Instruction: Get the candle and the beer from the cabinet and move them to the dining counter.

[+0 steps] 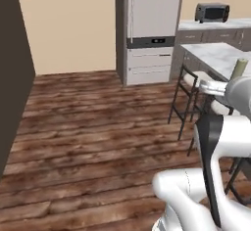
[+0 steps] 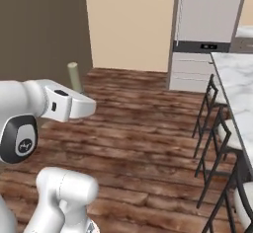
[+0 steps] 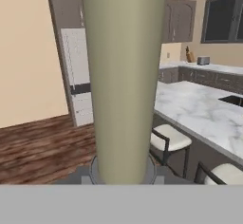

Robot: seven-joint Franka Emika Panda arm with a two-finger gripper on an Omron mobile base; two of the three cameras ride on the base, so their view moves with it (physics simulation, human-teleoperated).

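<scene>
The candle [image 3: 124, 76] stands upright right in front of the hand camera, a pale olive-beige stick with its round dark base [image 3: 122, 171] at the bottom of the hand view. The fingers themselves show on either side of it, pinching the candle low at its base. In the left base view the candle [image 1: 239, 68] pokes up above the white arm at the right edge, held in the air over the floor, well to the left of the dining worktop [image 1: 220, 58]. In the right base view its top [image 2: 75, 76] rises behind the arm's wrist on the left, in front of a dark brown wall.

The dining worktop [image 3: 199, 111] is a long white marble slab with grey veining running from near right to far. Its long edge overhangs a row of black-legged stools [image 2: 217, 138] with cream cushions [image 3: 168, 137] tucked beneath. The part of the slab seen beyond the candle is bare.

To the left of the stools lies a wide stretch of wooden plank floor [image 1: 98, 137], free of objects as far as the beige wall. At the far end stands a tall grey fridge unit [image 1: 149, 29], close to the far end of the worktop. A dark toaster oven [image 1: 212, 12] sits on the far counter beyond it.
</scene>
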